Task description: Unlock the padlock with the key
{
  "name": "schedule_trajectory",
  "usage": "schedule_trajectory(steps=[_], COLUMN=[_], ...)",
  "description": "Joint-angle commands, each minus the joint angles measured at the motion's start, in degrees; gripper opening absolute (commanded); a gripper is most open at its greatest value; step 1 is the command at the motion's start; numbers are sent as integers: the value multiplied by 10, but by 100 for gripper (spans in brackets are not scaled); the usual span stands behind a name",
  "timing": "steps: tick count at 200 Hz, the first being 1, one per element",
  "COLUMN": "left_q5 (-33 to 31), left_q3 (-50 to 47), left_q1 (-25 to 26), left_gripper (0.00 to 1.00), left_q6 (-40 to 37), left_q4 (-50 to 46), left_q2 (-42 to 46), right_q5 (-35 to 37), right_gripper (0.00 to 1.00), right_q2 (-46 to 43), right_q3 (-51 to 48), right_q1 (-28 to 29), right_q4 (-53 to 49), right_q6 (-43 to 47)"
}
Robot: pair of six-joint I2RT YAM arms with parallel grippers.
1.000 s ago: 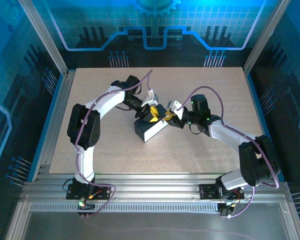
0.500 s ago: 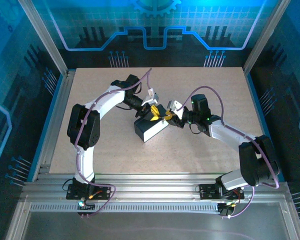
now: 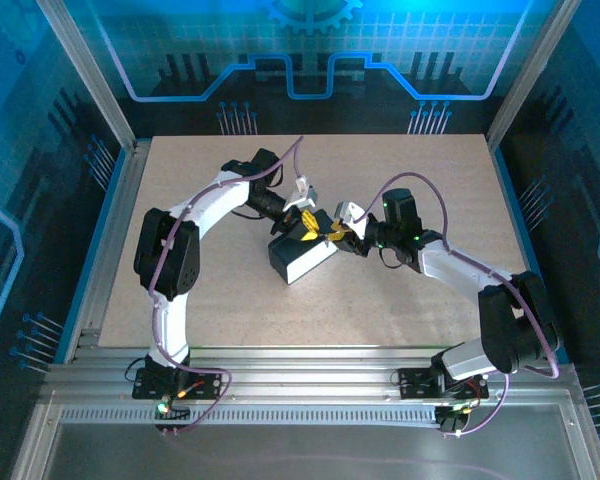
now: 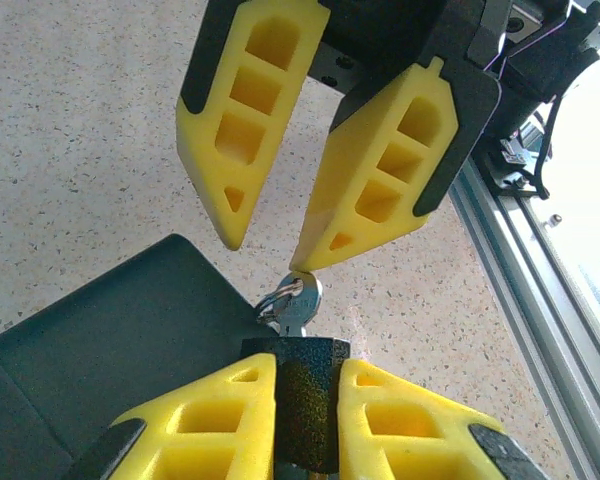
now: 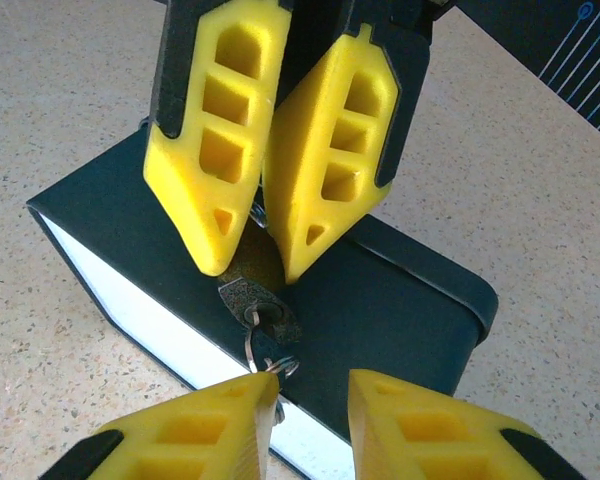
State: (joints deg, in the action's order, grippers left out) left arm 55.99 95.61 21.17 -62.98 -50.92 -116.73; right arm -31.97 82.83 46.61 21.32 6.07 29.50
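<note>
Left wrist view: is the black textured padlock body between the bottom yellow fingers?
Yes, the black padlock body sits wedged between the yellow fingers of the left gripper, touching both.

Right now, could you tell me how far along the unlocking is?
Done: the left gripper clamps the padlock, and the key appears seated in its keyhole. In hand: the right gripper hovers open at the key. Remaining: grip it, turn, open the padlock.
</note>
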Motion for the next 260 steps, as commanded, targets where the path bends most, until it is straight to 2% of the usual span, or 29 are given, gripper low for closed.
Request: schedule_trajectory(steps=[1, 75, 113, 154, 169, 185, 200, 234, 260], left_q5=[-19, -19, -20, -23, -26, -30, -37, -55, -61], left_q3=[-6, -10, -13, -15, -22, -34, -55, -107, -139], left_q1=[6, 6, 6, 6, 7, 8, 12, 23, 28], left_gripper=[13, 13, 13, 12, 12, 12, 12, 12, 11], left_q6=[8, 9, 10, 14, 19, 34, 54, 84, 98], left_q4=[2, 3, 4, 7, 15, 33, 65, 121, 143], left_q2=[-4, -7, -7, -5, -2, 7, 21, 57, 83], right_q5=[-54, -39, -47, -62, -61, -84, -93, -107, -101], right_gripper=[28, 28, 19, 0, 0, 0, 0, 0, 0], right_q2=[-8, -5, 9, 24, 28, 35, 45, 44, 35], right_q3=[-2, 0, 27, 66, 76, 93, 108, 102, 104], right_q1=[18, 19, 23, 37, 36, 32, 32, 31, 29], right_q4=[-49, -35, -39, -88, -114, -142, -147, -106, -94], right_q6=[15, 4, -5, -27, -48, -104, -199, -417, -545])
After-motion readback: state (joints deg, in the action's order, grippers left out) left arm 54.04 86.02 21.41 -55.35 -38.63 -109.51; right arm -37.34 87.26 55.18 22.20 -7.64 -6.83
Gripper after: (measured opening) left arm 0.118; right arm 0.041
